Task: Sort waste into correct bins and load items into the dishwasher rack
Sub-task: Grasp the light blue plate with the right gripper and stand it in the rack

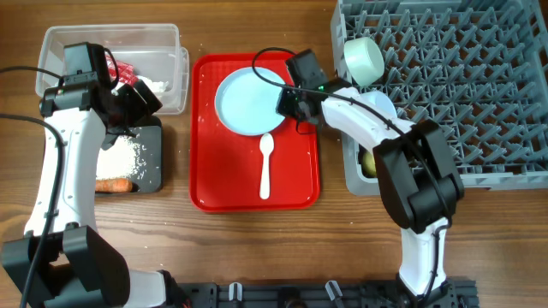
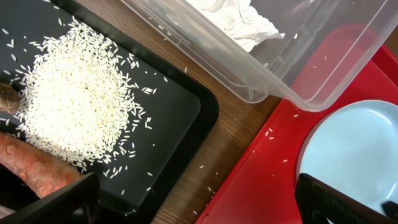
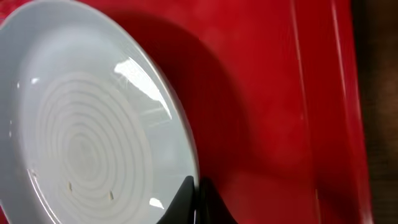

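The pale blue plate (image 1: pixel 244 103) lies on the red tray, and my right gripper (image 1: pixel 295 98) is shut on its right rim. The right wrist view shows the fingers (image 3: pixel 196 199) pinching the rim of the plate (image 3: pixel 81 137), whose edge casts a shadow on the tray. The white spoon (image 1: pixel 265 167) lies below the plate. My left gripper (image 1: pixel 137 98) is open and empty (image 2: pixel 199 208) above the black tray (image 2: pixel 180 112), which holds rice (image 2: pixel 74 106), the orange piece (image 2: pixel 31 165) and a brown lump (image 2: pixel 7 98). The clear tub (image 2: pixel 298 81) holds napkins (image 2: pixel 236 18) and the red wrapper (image 1: pixel 124 68).
The grey rack (image 1: pixel 462 94) is at the right, with a mint bowl (image 1: pixel 364 60) on its left side and the yellow cup (image 1: pixel 370 162) in its near-left corner. The red tray (image 1: pixel 214 188) lies in the middle. Rice grains are scattered on the wood (image 2: pixel 211 180).
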Controlling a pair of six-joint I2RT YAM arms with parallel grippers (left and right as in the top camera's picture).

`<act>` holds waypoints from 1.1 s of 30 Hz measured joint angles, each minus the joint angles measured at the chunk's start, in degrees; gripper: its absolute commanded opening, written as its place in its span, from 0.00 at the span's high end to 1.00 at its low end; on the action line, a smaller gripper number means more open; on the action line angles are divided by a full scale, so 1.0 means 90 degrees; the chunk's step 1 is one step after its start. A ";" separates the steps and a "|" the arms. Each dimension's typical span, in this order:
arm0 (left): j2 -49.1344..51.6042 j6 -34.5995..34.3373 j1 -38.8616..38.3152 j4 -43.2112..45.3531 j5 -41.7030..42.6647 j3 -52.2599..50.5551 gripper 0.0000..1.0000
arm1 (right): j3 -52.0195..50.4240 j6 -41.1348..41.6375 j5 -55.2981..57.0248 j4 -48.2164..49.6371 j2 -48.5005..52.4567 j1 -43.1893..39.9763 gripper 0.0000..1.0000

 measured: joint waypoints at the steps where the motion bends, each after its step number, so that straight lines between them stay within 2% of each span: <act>1: 0.0000 0.0000 0.0000 0.0000 0.0000 0.0000 0.00 | 0.0158 -0.0352 0.0007 -0.0158 -0.0002 0.0000 0.96; 7: 0.0000 0.0000 0.0000 -0.0002 0.0000 0.0000 0.00 | 0.0347 -0.1909 0.1161 -0.0865 -0.0889 -0.0015 0.96; 13: 0.0000 0.0000 0.0000 0.0000 0.0000 0.0000 0.00 | 0.0410 -0.3111 0.3327 -0.0855 -0.2885 -0.0104 0.96; 17: 0.0000 0.0000 0.0000 0.0000 0.0000 0.0000 0.00 | 0.0493 -0.4085 0.4911 -0.0794 -0.3713 -0.0204 0.96; 22: 0.0000 0.0000 0.0000 0.0000 0.0000 0.0000 0.00 | 0.0491 -0.4748 0.5763 -0.0797 -0.3781 -0.0248 0.96; 28: 0.0000 0.0000 0.0000 0.0000 0.0000 0.0000 0.00 | 0.0491 -0.4886 0.6283 -0.0607 -0.3781 -0.0219 0.96; 33: 0.0000 0.0000 0.0000 0.0000 0.0000 0.0000 0.00 | 0.0491 -0.5110 0.6771 -0.0617 -0.3781 -0.1064 0.96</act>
